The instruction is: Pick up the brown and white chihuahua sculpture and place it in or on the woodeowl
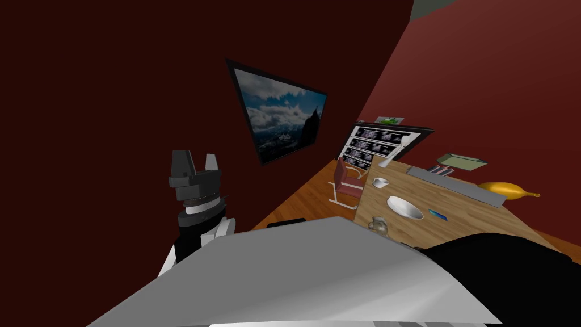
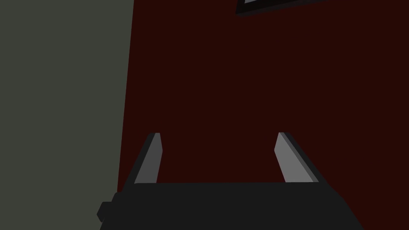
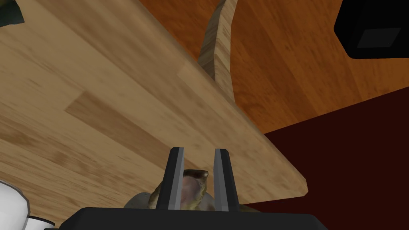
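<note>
- Right gripper (image 3: 198,150): 2 fingers (image 3: 174,179) drawn close, not gripping the chihuahua sculpture (image 3: 194,187), which lies beyond them. Grasp not made yet.
- Sculpture shows through the gap, close to the gripper body in the view. Mottled brown-olive with a paler patch; only its upper part shows.
- Long axis: judged to run along the fingers, with a blunt tip toward the fingertips that leans slightly to 1 finger. Which way the face points: cannot tell.
- Beyond the fingertips: pale wood worktop (image 3: 80,100), its corner and edge near. Past the edge, a curved leg (image 3: 217,52) and orange plank floor (image 3: 299,60). Cannot tell whether the sculpture rests on the worktop or hangs clear of it.
- Beside the gripper body: a white rounded rim (image 3: 14,205). Probably the bowl, not certain.
- Head view: small brown-grey figure at the worktop's near edge, taken as the same sculpture. The bowl (image 1: 404,208), drawn pale grey-white rather than wood, lies just beside it, farther onto the worktop. White cup (image 1: 380,182) beyond.
- Key relation: the bowl is near, to the side of the fingers rather than ahead of them. Next move, as I judge it: grasp, lift, swing sideways over the rim, lower, release. Risk: clipping the rim.
- Right arm is the nearer, working one. Left gripper (image 1: 196,159) is raised by the dark red wall (image 1: 113,85), well apart from the worktop, fingers spread, empty.
</note>
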`<state>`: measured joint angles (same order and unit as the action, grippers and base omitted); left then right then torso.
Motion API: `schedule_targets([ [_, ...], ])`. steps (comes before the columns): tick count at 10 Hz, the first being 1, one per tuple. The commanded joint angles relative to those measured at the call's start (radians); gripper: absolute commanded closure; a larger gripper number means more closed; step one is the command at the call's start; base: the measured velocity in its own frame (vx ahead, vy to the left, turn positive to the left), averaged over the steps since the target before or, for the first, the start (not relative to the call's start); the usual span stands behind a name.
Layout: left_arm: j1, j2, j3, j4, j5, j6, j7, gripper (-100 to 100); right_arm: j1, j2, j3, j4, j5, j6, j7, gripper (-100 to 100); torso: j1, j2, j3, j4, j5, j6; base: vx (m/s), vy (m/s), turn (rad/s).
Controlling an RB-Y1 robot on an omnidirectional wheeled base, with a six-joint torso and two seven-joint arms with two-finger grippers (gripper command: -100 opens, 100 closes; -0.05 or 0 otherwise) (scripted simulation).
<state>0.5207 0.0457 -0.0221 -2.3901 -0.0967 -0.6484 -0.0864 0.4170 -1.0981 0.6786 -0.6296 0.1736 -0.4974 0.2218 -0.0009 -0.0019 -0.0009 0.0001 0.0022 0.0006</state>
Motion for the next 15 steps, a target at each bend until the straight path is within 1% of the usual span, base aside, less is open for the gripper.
schedule_targets([
  [1,0.0,0.0,0.0,0.0,0.0,0.0,0.0,0,0.0,0.0,0.0,0.0,0.0,0.0,0.0,100,0.0,0.0,0.0,0.0,0.0,0.0,0.021,0.003,-0.002],
  [2,0.0,0.0,0.0,0.0,0.0,0.0,0.0,0,0.003,-0.001,-0.002,-0.003,-0.001,0.001,0.003,0,0.0,0.001,0.001,0.0,0.0,0.0,0.0,0.0,0.0],
  [3,0.0,0.0,0.0,0.0,0.0,0.0,0.0,0,-0.012,-0.023,-0.039,-0.024,-0.01,-0.002,0.002,100,0.0,0.002,0.001,0.001,0.0,0.0,-0.086,0.084,-0.075],
  [4,0.0,0.0,0.0,0.0,0.0,0.0,0.0,0,-0.017,-0.03,-0.052,-0.032,-0.014,-0.003,0.002,100,0.005,0.007,0.004,0.002,0.002,0.0,-0.155,0.141,-0.073],
  [5,0.0,0.0,0.0,0.0,0.0,0.0,0.0,0,-0.017,-0.03,-0.052,-0.032,-0.014,-0.003,0.002,100,0.009,0.012,0.006,0.002,0.002,0.001,-0.103,0.097,-0.03],
  [6,0.0,0.0,0.0,0.0,0.0,0.0,0.0,0,-0.027,-0.045,-0.08,-0.047,-0.021,-0.005,0.002,100,0.008,0.011,0.006,0.002,0.003,0.001,-0.12,0.074,-0.073],
  [7,0.0,0.0,0.0,0.0,0.0,0.0,0.0,0,-0.027,-0.045,-0.08,-0.047,-0.021,-0.005,0.002,100,0.007,0.012,0.007,0.002,0.003,0.001,-0.09,0.063,-0.034],
  [8,0.0,0.0,0.0,0.0,0.0,0.0,0.0,0,-0.038,-0.06,-0.107,-0.062,-0.028,-0.008,0.001,100,0.006,0.01,0.006,0.002,0.003,0.0,-0.084,0.092,-0.052],
  [9,0.0,0.0,0.0,0.0,0.0,0.0,0.0,0,-0.043,-0.067,-0.12,-0.068,-0.031,-0.009,0.001,100,0.008,0.009,0.005,0.002,0.003,0.0,-0.115,0.096,-0.058],
  [10,0.0,0.0,0.0,0.0,0.0,0.0,0.0,0,-0.052,-0.079,-0.143,-0.079,-0.038,-0.012,0.001,100,0.009,0.011,0.006,0.002,0.004,0.001,-0.146,0.075,-0.086],
  [11,0.0,0.0,0.0,0.0,0.0,0.0,0.0,0,-0.052,-0.079,-0.143,-0.079,-0.038,-0.012,0.001,100,0.008,0.012,0.007,0.003,0.004,0.001,-0.116,0.062,-0.017],
  [13,0.0,0.0,0.0,0.0,0.0,0.0,0.0,0,-0.067,-0.103,-0.177,-0.096,-0.05,-0.023,0.001,100,0.007,0.011,0.007,0.003,0.004,0.001,-0.124,0.046,-0.06],
  [14,0.0,0.0,0.0,0.0,0.0,0.0,0.0,0,-0.067,-0.103,-0.177,-0.096,-0.05,-0.023,0.001,100,0.007,0.013,0.008,0.003,0.005,0.001,-0.115,0.012,-0.017],
  [15,0.0,0.0,0.0,0.0,0.0,0.0,0.0,0,-0.072,-0.117,-0.187,-0.102,-0.055,-0.032,0.002,100,0.005,0.012,0.007,0.003,0.004,0.001,-0.112,-0.006,-0.046],
])
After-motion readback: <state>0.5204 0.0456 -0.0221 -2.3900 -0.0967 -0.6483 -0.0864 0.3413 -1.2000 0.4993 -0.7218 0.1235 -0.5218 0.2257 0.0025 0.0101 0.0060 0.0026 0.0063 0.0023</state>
